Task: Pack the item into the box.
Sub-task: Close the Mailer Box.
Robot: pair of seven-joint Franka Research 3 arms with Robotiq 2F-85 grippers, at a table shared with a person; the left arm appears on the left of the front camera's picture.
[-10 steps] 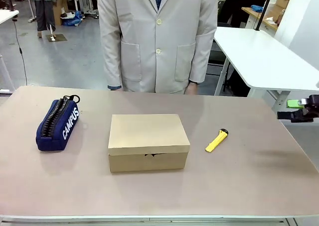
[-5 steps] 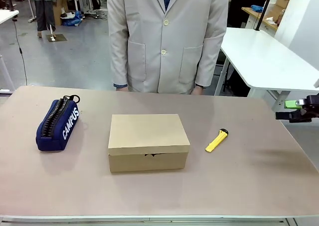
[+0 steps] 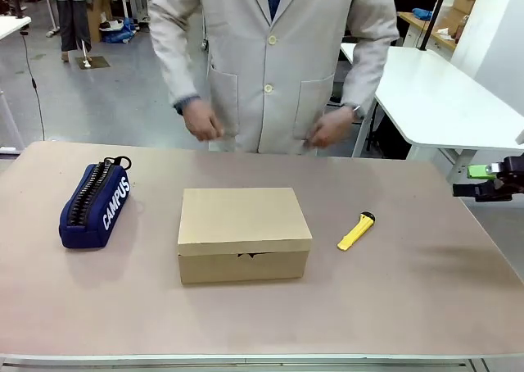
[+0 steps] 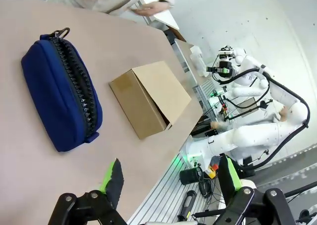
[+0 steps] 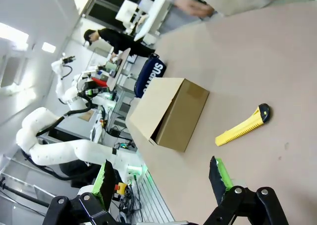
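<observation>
The box (image 3: 244,233) sits near the middle of the table (image 3: 409,306) with its lid flap down, its long axis running left to right across the front view, and its front wall, with a small dark notch under the lid edge, facing the robot. The black stapler-like item cannot be made out anywhere on the table, so which way it points and how its long axis lies cannot be told.

To the box's right, a little apart, lies a yellow utility knife (image 3: 356,231), angled with its dark tip away from the robot and toward the far right. Well to the box's left lies a navy zipped pouch (image 3: 95,203), its long axis running toward the far edge.

The person stands at the far side, with one hand (image 3: 201,120) and the other hand (image 3: 327,129) loosely curled above the far edge and holding nothing that can be seen. These hands are nearer the box than either gripper.

The right gripper (image 3: 483,180) hovers off the table's right edge, jaws spread and empty. The left gripper (image 4: 168,178), seen from its wrist camera, also stands wide and empty, with the pouch and box well ahead of it. Judging from this, the lid must be lifted before anything goes in.
</observation>
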